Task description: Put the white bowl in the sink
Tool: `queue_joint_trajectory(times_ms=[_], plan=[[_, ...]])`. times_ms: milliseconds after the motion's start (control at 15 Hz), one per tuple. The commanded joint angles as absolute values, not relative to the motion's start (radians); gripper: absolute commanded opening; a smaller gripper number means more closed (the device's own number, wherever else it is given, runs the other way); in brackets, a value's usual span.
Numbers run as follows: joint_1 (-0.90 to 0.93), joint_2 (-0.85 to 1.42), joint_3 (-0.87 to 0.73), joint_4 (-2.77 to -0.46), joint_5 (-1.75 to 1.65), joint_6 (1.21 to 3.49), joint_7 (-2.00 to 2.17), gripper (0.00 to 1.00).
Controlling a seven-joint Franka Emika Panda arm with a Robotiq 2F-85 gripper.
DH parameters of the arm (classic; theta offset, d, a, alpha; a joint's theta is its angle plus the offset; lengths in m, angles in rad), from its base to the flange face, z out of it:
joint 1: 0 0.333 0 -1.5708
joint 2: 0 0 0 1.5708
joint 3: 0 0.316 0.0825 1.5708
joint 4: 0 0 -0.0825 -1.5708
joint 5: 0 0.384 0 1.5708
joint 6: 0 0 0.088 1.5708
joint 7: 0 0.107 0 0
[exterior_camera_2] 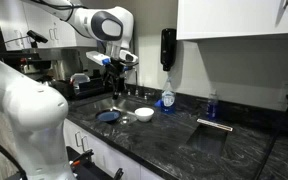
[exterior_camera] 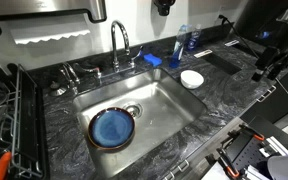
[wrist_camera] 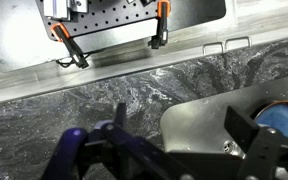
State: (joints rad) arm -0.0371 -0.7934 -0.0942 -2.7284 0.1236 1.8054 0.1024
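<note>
The white bowl (exterior_camera: pixel 192 78) sits upright on the dark marbled counter just beside the sink (exterior_camera: pixel 160 102); it also shows in an exterior view (exterior_camera_2: pixel 144 115). The steel sink holds a round blue plate (exterior_camera: pixel 112 127). My gripper (exterior_camera_2: pixel 119 64) hangs high above the sink area, well clear of the bowl. In the wrist view its two dark fingers (wrist_camera: pixel 184 125) are spread wide with nothing between them, over a sink corner (wrist_camera: pixel 199 118) and the edge of the blue plate (wrist_camera: pixel 280 118). The bowl is out of the wrist view.
A curved faucet (exterior_camera: pixel 119 45) stands behind the sink, with a blue sponge (exterior_camera: pixel 152 60) and a blue soap bottle (exterior_camera: pixel 188 40) near it. A dish rack (exterior_camera: pixel 9 120) stands beside the sink. Equipment crowds the counter's far end (exterior_camera: pixel 274 60).
</note>
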Motion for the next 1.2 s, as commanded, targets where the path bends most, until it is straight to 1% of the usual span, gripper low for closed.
queue_joint_trajectory(times_ms=[0,133,267,533,867,1133], plan=[[-0.057,-0.792,-0.077,-2.727,0.135,1.802,0.091,1.00],[-0.057,-0.792,-0.077,-2.727,0.135,1.802,0.091,1.00],[-0.052,-0.775,-0.064,-2.732,0.126,1.850,0.085,1.00],[-0.045,-0.691,-0.030,-2.722,0.111,2.069,0.088,1.00],[-0.039,-0.470,-0.022,-2.649,0.096,2.336,0.078,1.00],[-0.038,-0.286,-0.025,-2.535,0.083,2.431,0.075,1.00]])
